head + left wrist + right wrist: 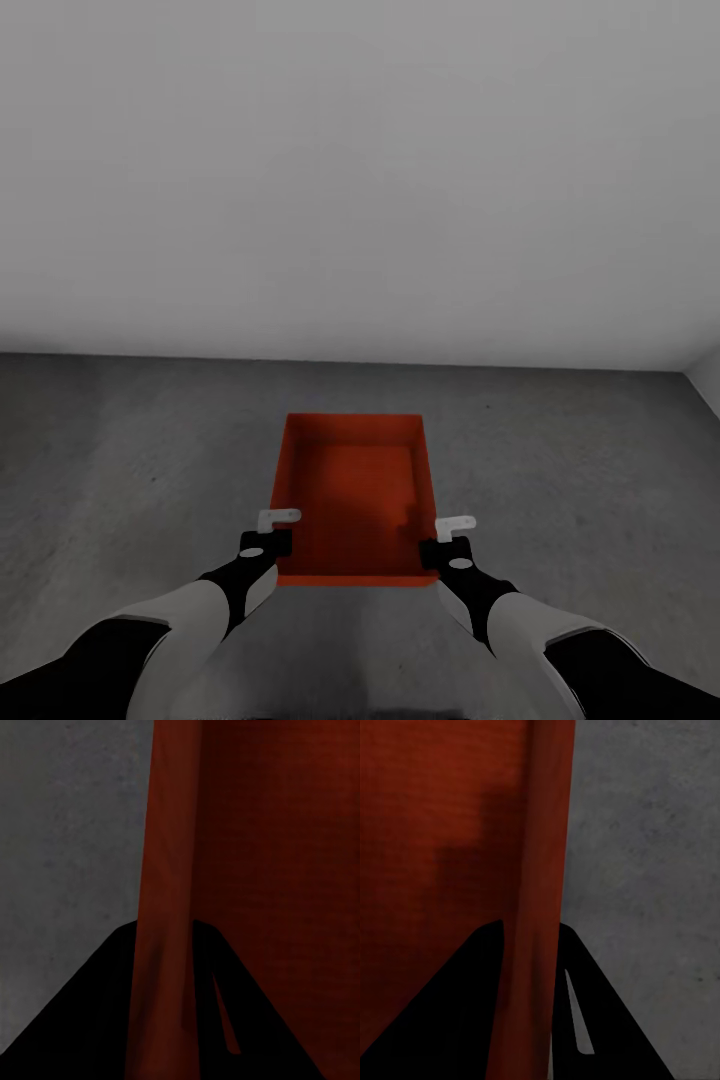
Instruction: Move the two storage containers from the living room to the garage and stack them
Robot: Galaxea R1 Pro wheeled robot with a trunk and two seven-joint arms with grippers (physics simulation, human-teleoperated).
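Both grippers, left (281, 530) and right (444, 535), pinch opposite side walls of the orange-red open-top plastic bin (350, 495), held between them over the dark grey concrete floor (130, 470). Lower it level, both arms together, before unclamping.

Bin: one orange-red open-top bin (352, 495), long sides running away from the robot, empty, over the grey concrete floor (120, 470); whether it rests on it I can't tell.
Left gripper (274, 531): at the bin's near left corner, fingers astride the left wall.
Right gripper (447, 535): at the near right corner, fingers astride the right wall.
Wall (360, 170): plain light grey, behind the bin.
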